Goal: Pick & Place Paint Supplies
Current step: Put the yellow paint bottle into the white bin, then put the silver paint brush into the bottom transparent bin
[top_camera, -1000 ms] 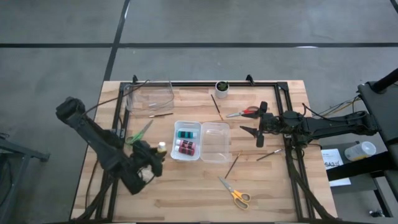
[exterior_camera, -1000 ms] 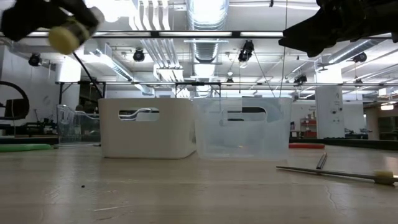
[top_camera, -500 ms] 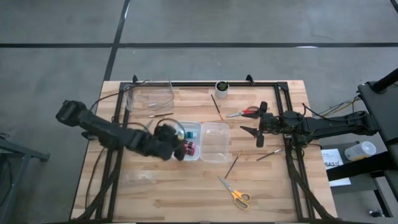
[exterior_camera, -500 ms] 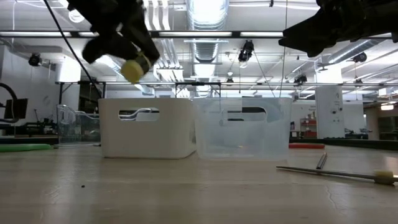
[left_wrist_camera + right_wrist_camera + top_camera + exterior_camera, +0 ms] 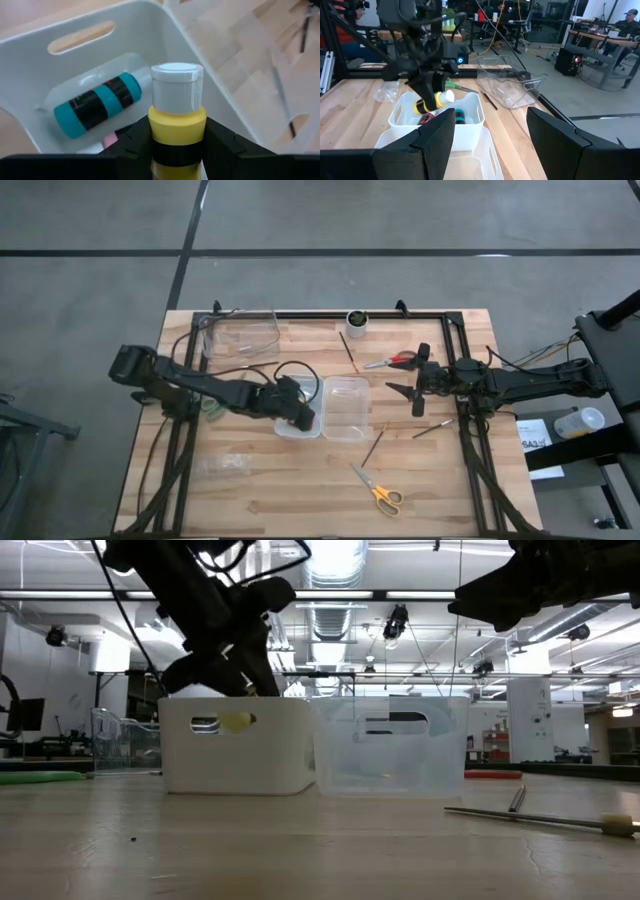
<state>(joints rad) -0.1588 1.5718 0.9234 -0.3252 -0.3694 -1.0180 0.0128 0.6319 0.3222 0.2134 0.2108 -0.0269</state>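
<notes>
1. The left gripper (image 5: 431, 102) is closed on the yellow-and-black paint bottle (image 5: 176, 125), holding it cap-forward just over the white bin (image 5: 281, 423) near the middle of the table, presumably so it can be lowered in beside the others.
2. A teal bottle (image 5: 97, 104) already lies on its side in that bin; something red or pink shows beside it, though too little is visible to name it.
3. The right gripper (image 5: 413, 394) hangs with its fingers partly open and nothing between them, right of the clear bin (image 5: 346, 408), apparently waiting.
4. Still out on the table: red-handled scissors (image 5: 392, 361) right of centre, yellow-handled scissors (image 5: 378, 492) near the front edge, and a thin brush (image 5: 375, 446) between them.
5. My reading: the bottle is poised for release, with the loose tools left to collect.
</notes>
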